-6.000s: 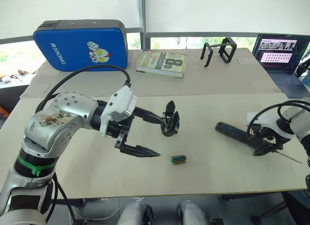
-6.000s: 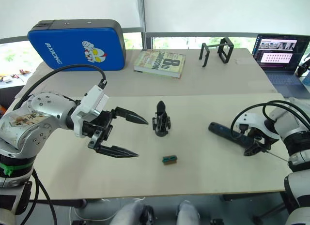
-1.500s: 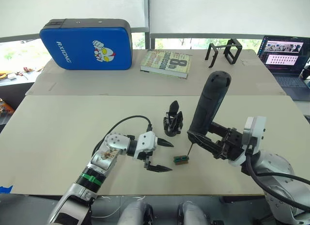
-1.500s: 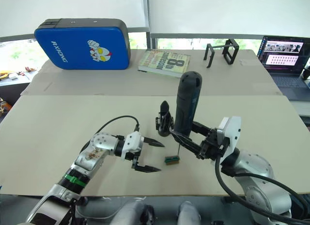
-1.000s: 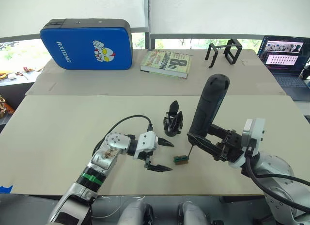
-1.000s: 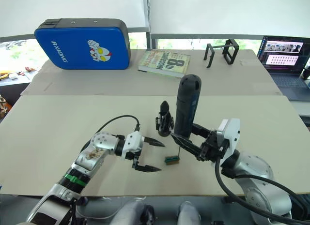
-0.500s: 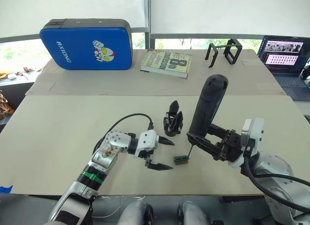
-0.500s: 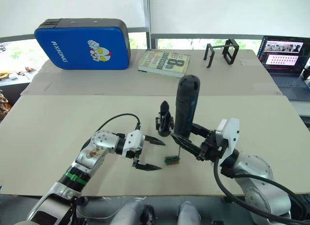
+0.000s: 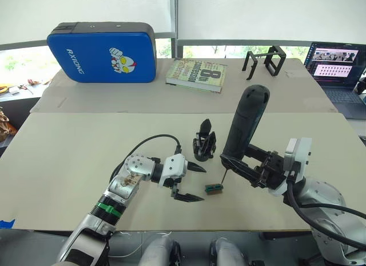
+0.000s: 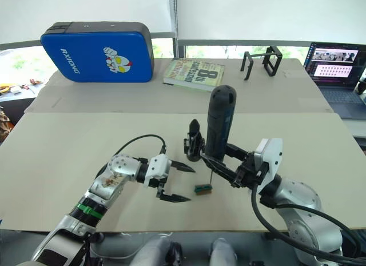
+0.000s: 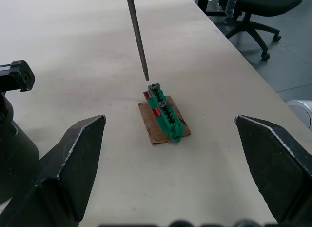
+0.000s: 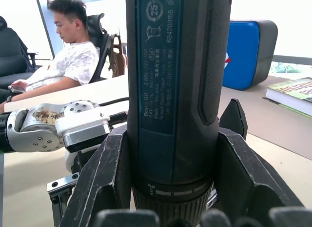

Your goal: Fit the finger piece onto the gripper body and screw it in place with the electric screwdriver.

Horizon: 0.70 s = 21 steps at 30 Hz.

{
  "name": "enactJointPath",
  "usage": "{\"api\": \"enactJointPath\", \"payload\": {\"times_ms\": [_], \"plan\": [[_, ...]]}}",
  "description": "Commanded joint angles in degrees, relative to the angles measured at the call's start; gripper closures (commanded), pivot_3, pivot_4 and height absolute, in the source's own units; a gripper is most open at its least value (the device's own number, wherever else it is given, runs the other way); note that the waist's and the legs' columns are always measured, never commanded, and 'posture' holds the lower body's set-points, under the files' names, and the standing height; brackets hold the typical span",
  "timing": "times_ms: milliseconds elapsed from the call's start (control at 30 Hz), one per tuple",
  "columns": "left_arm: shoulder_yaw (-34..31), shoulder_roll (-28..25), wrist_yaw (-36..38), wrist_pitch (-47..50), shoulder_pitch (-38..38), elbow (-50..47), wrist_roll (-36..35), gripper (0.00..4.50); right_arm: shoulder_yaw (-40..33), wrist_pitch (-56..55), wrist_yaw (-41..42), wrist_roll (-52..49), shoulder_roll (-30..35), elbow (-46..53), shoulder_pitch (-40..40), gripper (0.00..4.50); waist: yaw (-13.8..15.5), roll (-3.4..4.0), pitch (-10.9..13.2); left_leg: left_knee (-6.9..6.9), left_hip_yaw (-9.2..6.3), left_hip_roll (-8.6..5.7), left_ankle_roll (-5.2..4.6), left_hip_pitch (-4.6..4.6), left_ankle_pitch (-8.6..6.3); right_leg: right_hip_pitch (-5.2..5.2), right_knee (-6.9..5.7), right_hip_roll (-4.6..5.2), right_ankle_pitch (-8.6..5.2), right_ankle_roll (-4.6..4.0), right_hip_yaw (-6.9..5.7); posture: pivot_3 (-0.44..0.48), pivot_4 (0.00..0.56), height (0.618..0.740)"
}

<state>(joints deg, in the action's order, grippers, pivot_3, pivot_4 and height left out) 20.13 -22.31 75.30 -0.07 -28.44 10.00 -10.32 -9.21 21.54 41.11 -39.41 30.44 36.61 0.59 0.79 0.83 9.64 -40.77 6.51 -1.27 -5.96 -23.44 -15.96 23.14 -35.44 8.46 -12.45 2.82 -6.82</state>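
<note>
The electric screwdriver (image 9: 245,123) stands nearly upright with my right gripper (image 9: 231,163) shut on its lower end. Its thin bit (image 11: 137,36) points down just above a small green-and-black block (image 9: 213,189) on the table. My left gripper (image 9: 202,183) is open just left of that block, with its fingers (image 11: 73,163) on either side of it and not touching. The gripper body (image 9: 204,145) stands behind the block with one pointed black finger up. A separate finger piece is out of view.
A blue case (image 9: 103,51), a book (image 9: 196,74) and black open-frame brackets (image 9: 263,61) lie on the far table, and a laptop (image 9: 337,60) sits at the far right. A seated person (image 12: 73,56) is beyond the table. An office chair (image 11: 253,7) stands past the table edge.
Six seconds ago the screwdriver lay on the table at the right; now it is upright over the block. My left gripper has dropped towards the block. Hardly anything moved in the last second.
</note>
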Motion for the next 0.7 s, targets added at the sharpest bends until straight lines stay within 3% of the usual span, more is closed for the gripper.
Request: {"api": "enactJointPath", "payload": {"times_ms": [33, 700], "plan": [[-0.14, 0.00, 0.12, -1.28, -0.37, -0.15, -0.16, 0.00, -0.29, -1.28, 0.25, -0.77, 0.24, 2.17, -0.30, 2.58, 0.00, 0.00, 0.00, 0.00, 0.00, 0.00, 0.00, 0.00, 0.00, 0.00, 0.00, 0.00, 0.00, 0.00, 0.00, 0.000, 0.150, 0.740], [-0.07, 0.12, -0.12, -1.27, -0.32, -0.35, -0.09, 0.00, -0.32, -0.76, -1.42, -1.32, 1.32, 2.36, -1.35, 2.58, -0.01, 0.00, 0.00, 0.00, 0.00, 0.00, 0.00, 0.00, 0.00, 0.00, 0.00, 0.00, 0.00, 0.00, 0.00, 0.000, 0.150, 0.740]]}}
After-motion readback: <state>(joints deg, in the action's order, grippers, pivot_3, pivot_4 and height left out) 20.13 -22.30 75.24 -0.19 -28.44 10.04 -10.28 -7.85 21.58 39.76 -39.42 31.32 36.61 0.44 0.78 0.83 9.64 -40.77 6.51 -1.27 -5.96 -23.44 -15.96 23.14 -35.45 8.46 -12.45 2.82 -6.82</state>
